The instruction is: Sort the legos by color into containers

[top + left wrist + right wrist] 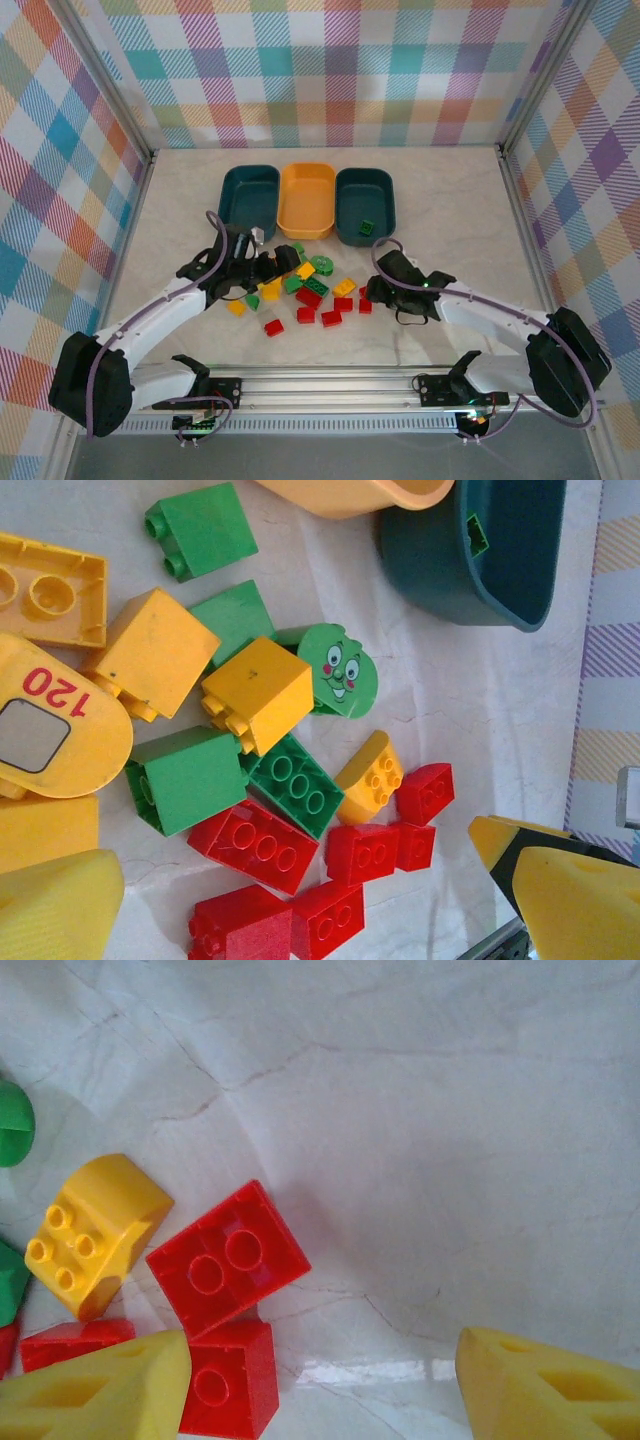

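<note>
The table (180,230) is white and smooth, with thin grey lines in it like marble. At its far side three shallow plastic bins with round corners sit close together in a row. There is the left teal bin (248,190), the orange-yellow bin (306,195) in the middle and the right teal bin (365,195). One small green brick (367,227) lies in the right teal bin.

Just in front of the bins the bricks (305,290) lie in a loose pile on the table. They are red, yellow and green, hard and shiny, and most have round bumps. A flat round green piece (340,670) has a smiling face on it. A rounded yellow piece (50,720) says "120" in red, and the edge of the left wrist view cuts it off.

The left end effector (283,262) hangs over the left side of the pile, and from above it hides some bricks. Its yellow fingers (570,900) are spread wide and hold nothing.

The right end effector (375,288) is low at the right edge of the pile. Its fingers (100,1390) are spread, with bare table between them. One finger is just beside a red brick (225,1375); I cannot tell if they touch. Next to it lie a tilted square red brick (228,1258) and a curved yellow brick (95,1230) with four bumps
</note>
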Available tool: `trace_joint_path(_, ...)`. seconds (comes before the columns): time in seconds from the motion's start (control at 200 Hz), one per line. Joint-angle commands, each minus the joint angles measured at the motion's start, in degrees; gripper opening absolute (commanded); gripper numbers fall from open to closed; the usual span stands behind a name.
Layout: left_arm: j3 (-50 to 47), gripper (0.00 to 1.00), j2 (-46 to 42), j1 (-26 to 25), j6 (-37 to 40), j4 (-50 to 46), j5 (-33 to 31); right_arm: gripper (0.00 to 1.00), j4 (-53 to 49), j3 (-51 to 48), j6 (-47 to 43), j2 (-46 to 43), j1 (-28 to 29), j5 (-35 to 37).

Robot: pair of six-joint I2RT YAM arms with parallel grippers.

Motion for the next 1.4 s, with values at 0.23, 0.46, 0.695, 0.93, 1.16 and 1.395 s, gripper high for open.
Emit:
trace_joint_path(0.23,-0.8,1.0,-2.5,-0.6,2.6,-3.6,-0.8,0.72,14.0,3.0,7.1,9.9,0.3,-8.2)
trace_joint_path(0.46,-0.4,1.0,-5.1,-0.4,4.4,-7.2,-2.8,0.7,15.1,9.0,3.8,17.0,-0.6,-7.4)
trace_joint_path(0.695,0.2,1.0,-5.4,-0.4,5.4,-8.5,-3.5,0.66,10.5,14.4,-2.2,22.0,-1.0,-2.1)
trace_joint_path(0.93,-0.8,1.0,-4.2,-0.4,5.1,-7.1,-3.6,0.6,5.7,15.5,-5.1,25.7,0.2,0.2)
trace_joint_path(1.16,-0.8,1.0,-4.4,-0.4,5.1,-7.3,-4.1,0.44,2.8,16.4,-7.8,27.2,0.3,2.3)
trace_joint_path(1.395,-1.2,1.0,-5.3,-0.2,5.1,-7.8,-5.3,0.27,2.6,15.8,-8.9,24.3,0.3,4.2)
